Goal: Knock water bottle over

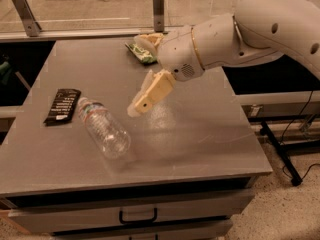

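Observation:
The water bottle (102,127), clear ribbed plastic, lies on its side on the grey table (200,134), left of centre. Its neck end points up-left toward the black packet, and its base points toward the table's front. My gripper (139,104) hangs above the table just right of the bottle and clear of it, with nothing in it. The white arm reaches in from the upper right.
A black packet (62,105) lies flat beside the bottle's neck end, near the left edge. A green snack bag (141,52) lies at the back, partly behind my wrist. A drawer with a black handle (137,216) runs below the front edge.

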`<state>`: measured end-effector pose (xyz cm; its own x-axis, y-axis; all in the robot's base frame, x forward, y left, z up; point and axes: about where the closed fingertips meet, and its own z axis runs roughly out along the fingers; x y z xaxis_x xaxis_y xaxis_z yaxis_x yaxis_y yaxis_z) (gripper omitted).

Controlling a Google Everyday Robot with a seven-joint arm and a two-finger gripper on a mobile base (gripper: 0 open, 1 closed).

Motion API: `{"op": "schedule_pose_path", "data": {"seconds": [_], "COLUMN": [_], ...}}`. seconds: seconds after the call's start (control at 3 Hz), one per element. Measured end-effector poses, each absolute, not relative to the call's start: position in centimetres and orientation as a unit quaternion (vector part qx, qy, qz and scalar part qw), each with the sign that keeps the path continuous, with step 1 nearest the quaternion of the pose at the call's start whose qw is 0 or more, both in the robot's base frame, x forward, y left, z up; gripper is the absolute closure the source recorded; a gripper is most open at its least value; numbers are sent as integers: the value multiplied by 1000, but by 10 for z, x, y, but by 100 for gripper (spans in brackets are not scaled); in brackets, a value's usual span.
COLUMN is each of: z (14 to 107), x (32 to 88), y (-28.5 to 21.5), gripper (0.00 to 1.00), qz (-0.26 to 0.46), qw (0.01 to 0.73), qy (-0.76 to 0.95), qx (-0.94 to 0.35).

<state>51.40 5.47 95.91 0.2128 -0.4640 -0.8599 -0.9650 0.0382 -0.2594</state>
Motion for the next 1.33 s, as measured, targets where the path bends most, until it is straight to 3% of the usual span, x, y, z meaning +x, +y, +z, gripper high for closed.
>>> {"op": "schedule_pose_path", "data": {"seconds": [1.0,1.33], "z": [983,989], "x": [546,548], "y": [-38,-44], "gripper": [0,0], "qz": [188,180], "qw": [449,453], "qy": [591,591], "qx": [-643,-643]}}
